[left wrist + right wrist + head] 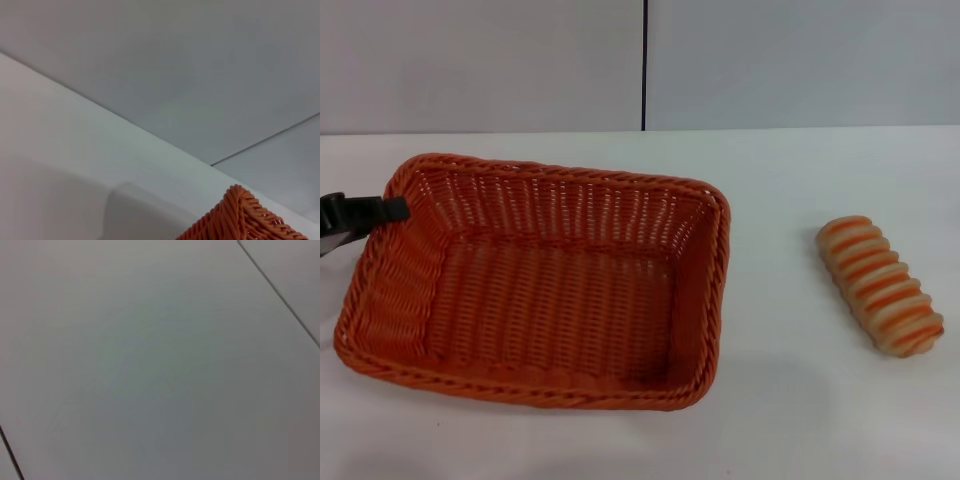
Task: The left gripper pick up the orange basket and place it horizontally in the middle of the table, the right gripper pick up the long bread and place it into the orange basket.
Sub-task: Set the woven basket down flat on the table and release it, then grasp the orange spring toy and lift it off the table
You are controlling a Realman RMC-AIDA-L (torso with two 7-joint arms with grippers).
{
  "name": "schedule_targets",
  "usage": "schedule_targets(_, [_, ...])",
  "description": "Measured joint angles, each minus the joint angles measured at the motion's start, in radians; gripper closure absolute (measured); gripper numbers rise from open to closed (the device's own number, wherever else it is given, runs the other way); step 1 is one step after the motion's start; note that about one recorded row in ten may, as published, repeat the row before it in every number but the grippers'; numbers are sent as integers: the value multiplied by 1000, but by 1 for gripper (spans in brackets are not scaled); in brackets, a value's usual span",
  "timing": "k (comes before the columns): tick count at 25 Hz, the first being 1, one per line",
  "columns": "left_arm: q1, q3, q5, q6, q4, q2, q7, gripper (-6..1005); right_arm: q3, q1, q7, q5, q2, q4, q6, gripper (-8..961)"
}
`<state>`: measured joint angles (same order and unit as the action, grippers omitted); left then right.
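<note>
Meanwhile, left gripper (pixel 392 210) at orange basket (pixel 535 285) rim, grip unclear; long bread (pixel 881 285) well apart.

No text, label, brand, number or sign can be read in any of the views.
</note>
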<state>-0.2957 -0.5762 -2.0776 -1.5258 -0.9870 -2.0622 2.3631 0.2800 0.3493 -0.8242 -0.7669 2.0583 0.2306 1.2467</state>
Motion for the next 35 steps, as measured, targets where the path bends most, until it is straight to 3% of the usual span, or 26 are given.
schedule_targets(14, [22, 11, 70, 12, 57, -1, -55, 818, -6, 7, -9, -2, 6, -3, 0, 356])
schedule_targets(20, [21, 11, 83, 13, 62, 2, -66, 767, -7, 7, -10, -1, 6, -10, 0, 356])
schedule_targets(26, [26, 29, 84, 13, 62, 10, -94, 495, -2, 4, -14, -1, 6, -11, 0, 356])
schedule_targets(30, [17, 125, 91, 16, 77, 21, -213, 404, 9, 0, -63, -37, -3, -5, 1, 356])
schedule_targets(32, [5, 228, 129, 17, 120, 25, -341, 382, 10, -1, -87, -87, -8, 13, -3, 356])
schedule_targets(34, [-3, 312, 210, 15, 184, 27, -476, 384, 10, 0, -152, -180, -15, 54, -23, 357])
schedule_targets(35, [-3, 312, 210, 15, 184, 27, -476, 385, 11, 2, -232, -282, -24, 100, -42, 357])
